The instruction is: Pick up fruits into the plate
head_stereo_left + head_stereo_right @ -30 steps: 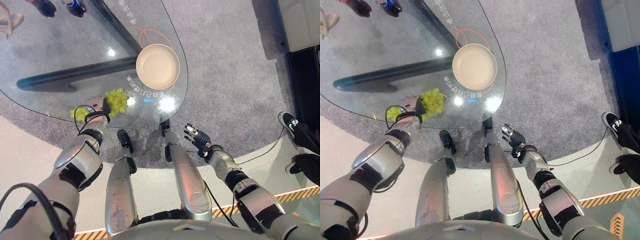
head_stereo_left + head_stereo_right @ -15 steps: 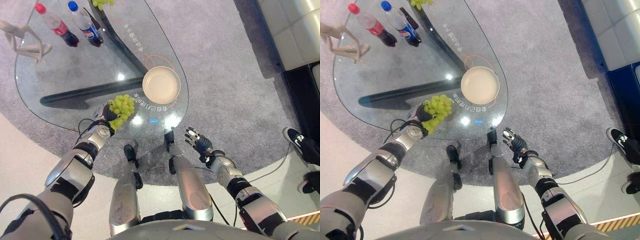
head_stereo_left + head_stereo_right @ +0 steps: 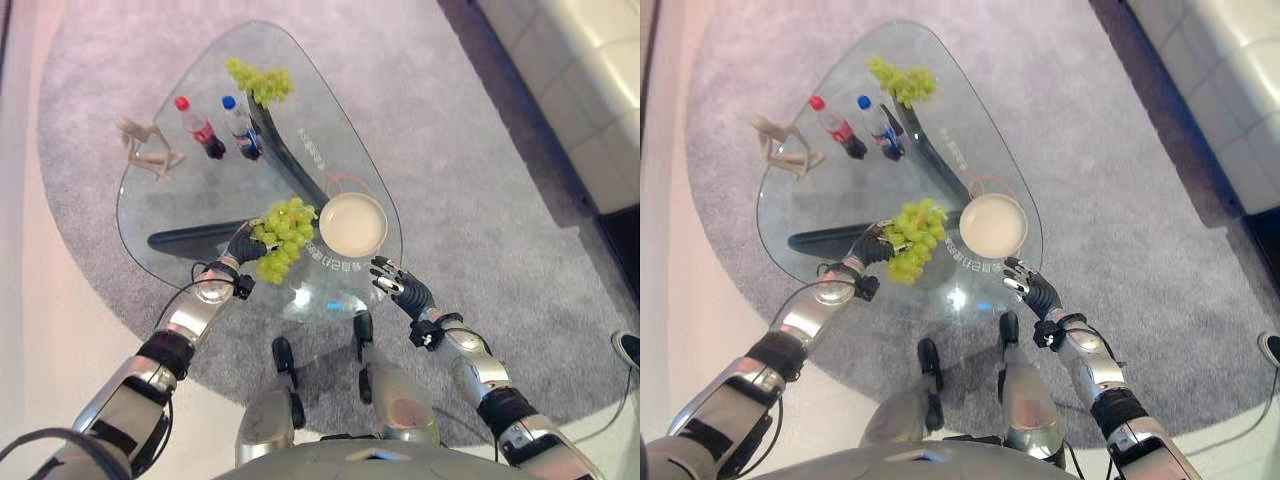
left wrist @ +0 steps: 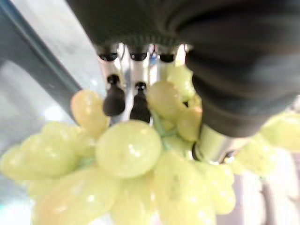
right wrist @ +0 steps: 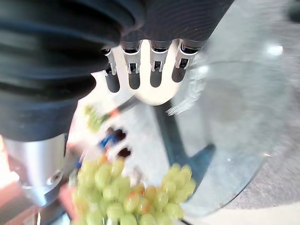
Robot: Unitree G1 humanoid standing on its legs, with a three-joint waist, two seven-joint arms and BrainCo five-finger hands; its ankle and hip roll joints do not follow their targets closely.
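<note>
Left hand (image 3: 243, 246) of mine has its fingers curled round a bunch of green grapes (image 3: 281, 235), and I see the bunch held above the glass tabletop (image 3: 180, 205) near its near edge. In the left wrist view the dark fingertips (image 4: 114, 101) press into the grapes and the thumb closes on them from the other side, so the grip is firm. My right hand (image 3: 400, 289) is held well above the near right edge of the tabletop, with its fingers straight and spread and nothing in them; its wrist view shows the fingers (image 5: 133, 75) held out loosely in a row.

Just past the held bunch, toward the right edge of the tabletop, I see the cream plate (image 3: 353, 224), with nothing lying in it. The bunch hangs just beside the plate's left rim, not over it. A line of white writing runs on the glass along the near side of the plate, and another line runs along the dark table leg beyond it; I cannot read either.

Farther out, toward the left part of the tabletop, two bottles stand side by side, one with a red cap (image 3: 200, 128) and one with a blue cap (image 3: 241, 129); their labels are too small for me to read. A pale figurine (image 3: 149, 147) lies at the left edge. At the far corner rests a second bunch of grapes (image 3: 261, 81).
</note>
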